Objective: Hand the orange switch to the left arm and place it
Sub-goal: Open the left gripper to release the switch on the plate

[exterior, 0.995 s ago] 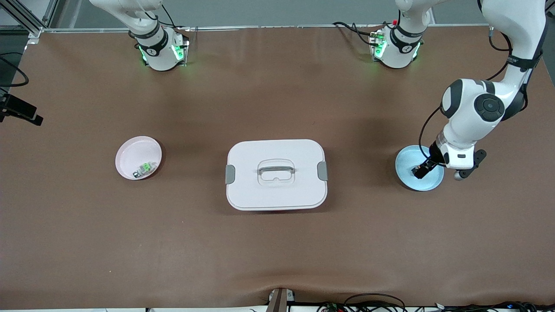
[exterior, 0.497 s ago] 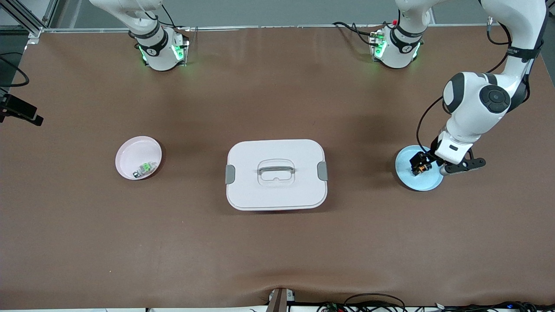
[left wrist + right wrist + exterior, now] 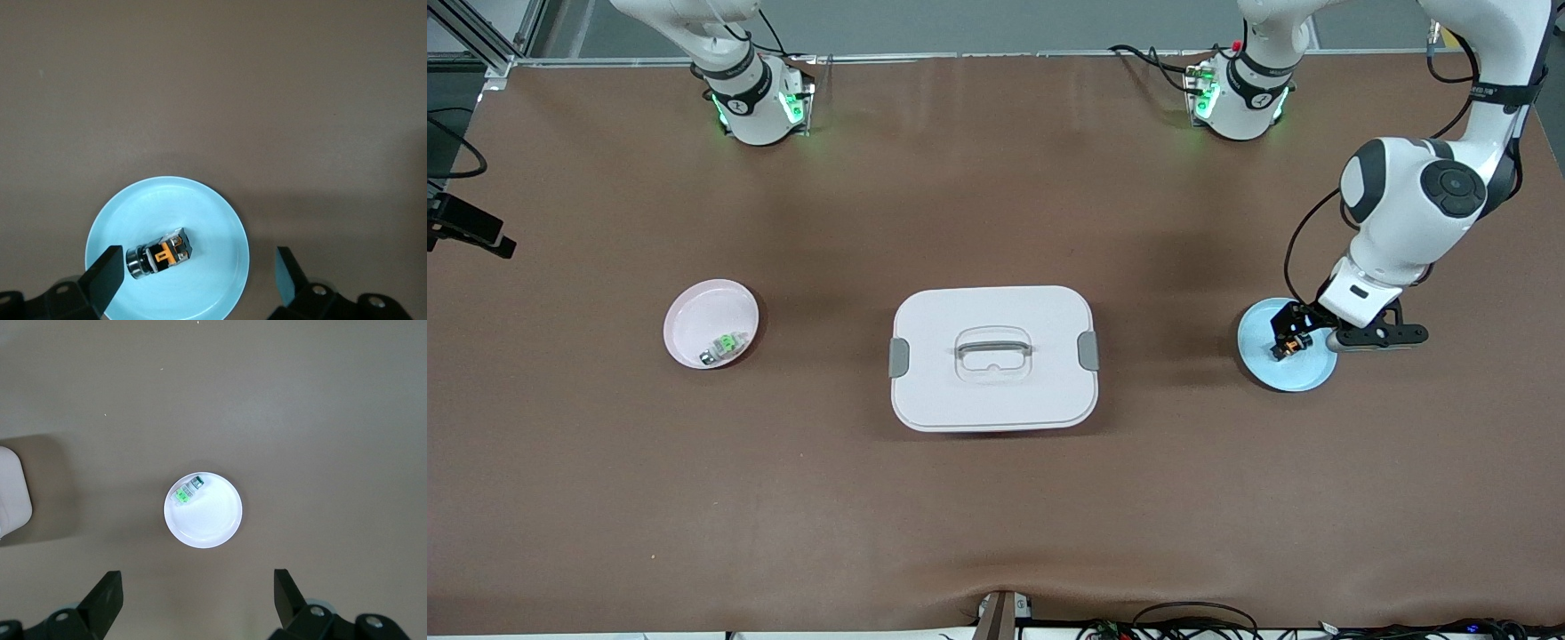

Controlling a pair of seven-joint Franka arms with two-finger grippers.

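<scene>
Left claw (image 3: 193, 283), fingers apart, rises over the blue plate (image 3: 220, 213), away from the orange switch (image 3: 160, 252); right claw (image 3: 193, 600), also apart, waits above the pink plate (image 3: 213, 520).

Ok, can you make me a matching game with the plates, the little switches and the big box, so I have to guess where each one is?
Things:
1. orange switch
2. green switch
3. box
4. left gripper

Places or states:
A. in the middle of the table, lid on
B. lying in the blue plate
C. fingers open, well above the blue plate
D. lying in the pink plate

Right pairs: 1-B, 2-D, 3-A, 4-C
</scene>
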